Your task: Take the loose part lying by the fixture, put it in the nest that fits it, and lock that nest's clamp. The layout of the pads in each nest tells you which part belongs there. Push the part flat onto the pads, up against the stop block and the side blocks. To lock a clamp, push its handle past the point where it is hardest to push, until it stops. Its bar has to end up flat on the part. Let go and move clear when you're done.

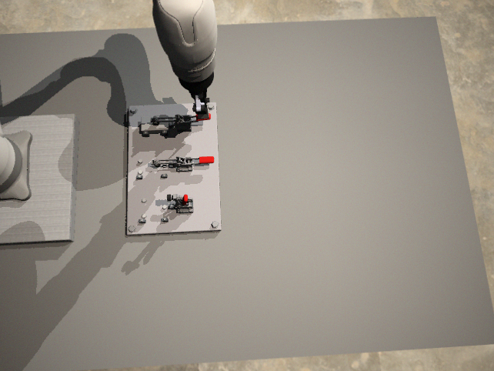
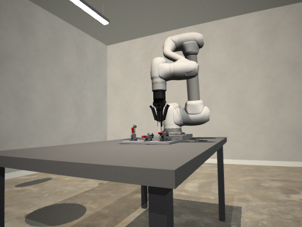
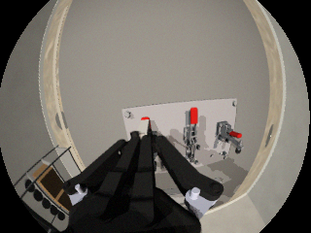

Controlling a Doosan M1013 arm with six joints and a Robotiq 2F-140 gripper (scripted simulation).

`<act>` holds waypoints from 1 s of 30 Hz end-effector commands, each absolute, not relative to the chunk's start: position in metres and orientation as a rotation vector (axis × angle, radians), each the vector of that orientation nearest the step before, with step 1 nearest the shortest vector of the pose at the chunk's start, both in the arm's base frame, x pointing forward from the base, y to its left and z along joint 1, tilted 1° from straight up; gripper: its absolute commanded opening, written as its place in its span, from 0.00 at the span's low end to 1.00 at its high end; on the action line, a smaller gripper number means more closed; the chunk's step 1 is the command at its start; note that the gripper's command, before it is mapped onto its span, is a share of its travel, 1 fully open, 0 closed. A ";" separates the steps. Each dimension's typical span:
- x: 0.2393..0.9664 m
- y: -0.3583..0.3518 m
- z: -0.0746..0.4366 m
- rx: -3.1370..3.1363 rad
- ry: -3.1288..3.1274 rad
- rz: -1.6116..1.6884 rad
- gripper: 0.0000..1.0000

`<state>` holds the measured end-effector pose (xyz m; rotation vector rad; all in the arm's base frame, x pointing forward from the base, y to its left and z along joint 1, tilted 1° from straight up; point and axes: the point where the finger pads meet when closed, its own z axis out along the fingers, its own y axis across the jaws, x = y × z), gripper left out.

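Top view, L to R: loose part point(image 1: 153, 128) in far nest, L end of fixture plate point(image 1: 205, 139) point(image 2: 129, 141) point(image 3: 167, 111); can't tell if seated flush. Far clamp point(image 1: 183, 121) point(image 2: 164, 136) just R of it, handle out to R. Gripper point(image 1: 202, 115) point(image 2: 159, 124) point(image 3: 146, 125) above handle, fingers pressed tog., nothing btwn.

Cool light from a ceiling tube point(image 2: 90, 12), hard jagged shadows, and curved, black-cornered wrist-view edges.

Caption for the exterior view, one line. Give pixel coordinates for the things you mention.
White six-joint arm holds its shut gripper point(image 2: 159, 123) above a fixture plate point(image 2: 143, 142) with three red-handled toggle clamps.
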<state>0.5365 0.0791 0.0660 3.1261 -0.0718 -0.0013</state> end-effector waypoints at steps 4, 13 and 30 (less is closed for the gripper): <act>0.536 0.079 0.065 3.126 -0.072 -0.001 0.10; 0.536 0.079 0.064 3.126 -0.072 -0.001 0.10; 0.536 0.079 0.062 3.126 -0.072 -0.001 0.10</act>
